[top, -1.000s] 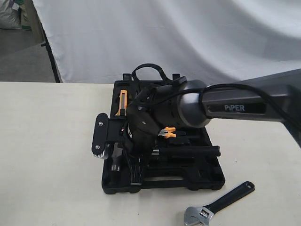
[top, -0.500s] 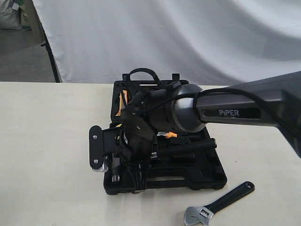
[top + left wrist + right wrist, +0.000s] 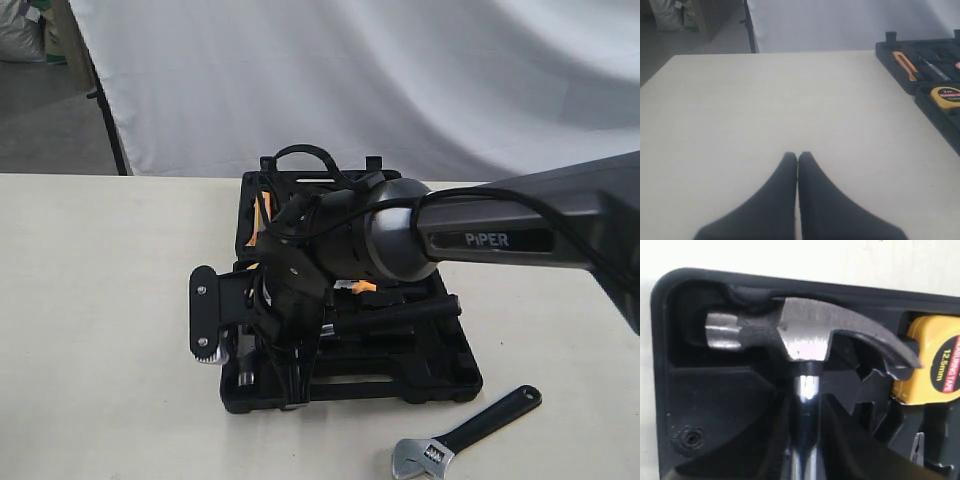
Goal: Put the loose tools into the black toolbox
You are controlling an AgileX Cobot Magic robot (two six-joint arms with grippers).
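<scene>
Exterior: one toolbox (image 3: 440,385), one wrench (image 3: 465,432) loose on the table (image 3: 100,300) near it, and the right arm (image 3: 520,235) hiding most of one hammer (image 3: 410,313).

Left wrist: the left gripper (image 3: 798,157) has its tips together above the table.

Right wrist alone shows the hammer head lying in the toolbox's recess, with one tape measure (image 3: 935,360) beside its claw. The right gripper (image 3: 805,412) flanks the shaft; whether it clamps, I cannot tell.

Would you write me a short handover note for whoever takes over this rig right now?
Left gripper: shut, empty, over the pale table.
Right gripper: fingers flank the chrome shaft of the steel claw hammer; grip or release cannot be told.
The hammer's head lies in a moulded recess of the flat black plastic toolbox.
Silver adjustable wrench with black shaft: on the table beside the toolbox, untouched.
Small black tape roll: not seen in any view.
To do: free the hammer, box the wrench, find the tape roll.
</scene>
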